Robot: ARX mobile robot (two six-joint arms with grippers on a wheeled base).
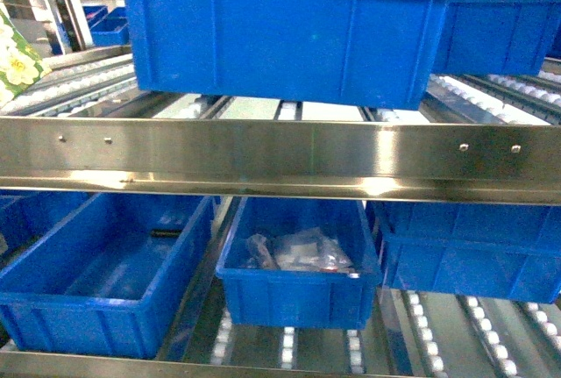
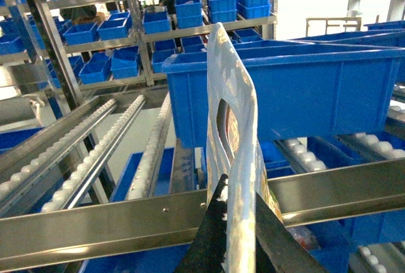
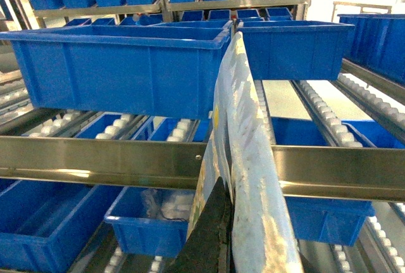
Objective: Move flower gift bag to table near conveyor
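Steel racking fills every view, blue bins stacked row on row behind the conveyor, whose sloping lanes of white rollers run down between shiny rails. Up front in the head view a wide steel crossbar spans the frame, a big blue bin sits above it, and at the far left edge peeks a corner of the flower gift bag, white blooms on green. Over to the left wrist camera: the left gripper has its dark fingers closed on a thin pale sheet with an oval handle cut-out, seemingly the bag's upper edge, standing upright in front of the bins. The right gripper looks clamped on a similar pale, scuffed sheet rising from its jaws; whether that is the same bag I cannot tell. My read: this is light, thin stuff, paper or laminated card, which will flex and crease rather than resist, and its glossy face may slip. A firm pinch on the reinforced top edge beside the handle hole looks the safest hold. No table shows in any view yet.
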